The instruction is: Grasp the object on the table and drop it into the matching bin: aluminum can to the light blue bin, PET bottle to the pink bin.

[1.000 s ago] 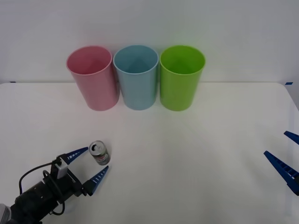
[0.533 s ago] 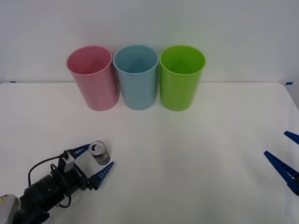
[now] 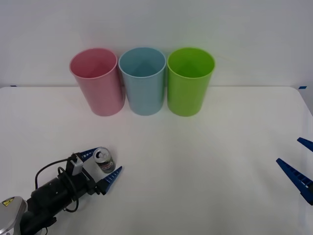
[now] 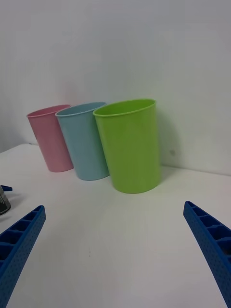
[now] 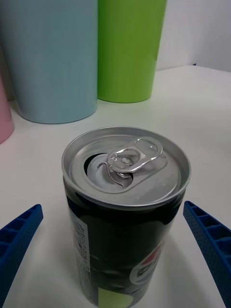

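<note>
Front view. One small black aluminium drink can [image 3: 104, 161] with a silver top stands upright on the wide plain white bench [image 3: 205, 161], toward its near left corner. Three tall tapered plastic cup-shaped bins stand in a row along the far edge, rims nearly touching: one pink bin [image 3: 98, 81], one light blue bin [image 3: 143, 81], one lime green bin [image 3: 189, 81]. The left gripper [image 3: 100, 165], blue ribbed fingers on a black wrist, sits low over the bench with its jaws spread, one finger on each side of the can, neither clearly touching it. The right gripper [image 3: 299, 166] hangs parked near the right edge, jaws apart, holding nothing.

Right wrist view. Same three bins, counted again: pink, light blue, lime green, upright on the white top. Two blue fingers [image 4: 19, 243] wide apart. A sliver of the can [image 4: 4, 200] sits at the picture's margin.

Left wrist view. Can close up: silver lid, pull tab [image 5: 136, 155] lifted back, mouth punched open; black body with a red-white-blue logo patch and a pale green patch low on the wall. It stands between the two blue fingers [image 5: 209, 243], gaps visible on both sides. Light blue and lime green bins behind, pink just at the margin.
</note>
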